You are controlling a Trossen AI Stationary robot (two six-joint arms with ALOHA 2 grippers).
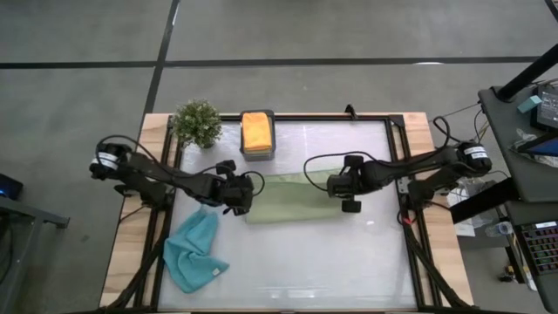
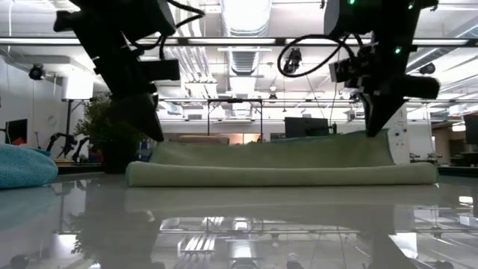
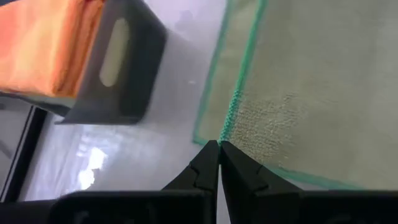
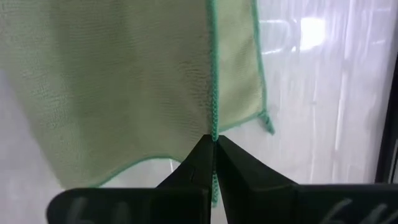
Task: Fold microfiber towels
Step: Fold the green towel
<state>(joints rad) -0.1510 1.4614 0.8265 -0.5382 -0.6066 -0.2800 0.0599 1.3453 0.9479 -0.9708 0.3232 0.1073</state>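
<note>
Two grippers are pinched tight on the green towel point(image 1: 292, 199) right now, each clamped on a stitched hem corner: the left gripper point(image 3: 219, 149) at one end, the right gripper point(image 4: 213, 142) at the other. The towel sits mid-table, half folded, with the held edge lifted and the fold lying as a soft roll along the glossy white table point(image 1: 349, 262).

What could go wrong, I think: both grips are only on the thin hem, so an uneven pull could slip a corner out, or drag the bottom layer along the slick top and leave the fold crooked.

Texture-wise it's fuzzy, matte microfiber with a brighter green overlock edge. A blue towel point(image 1: 193, 253) lies crumpled near the front-left corner, and an orange towel point(image 1: 256, 131) sits folded in a dark box point(image 1: 258, 154) at the back edge, beside a small plant point(image 1: 197, 123).
</note>
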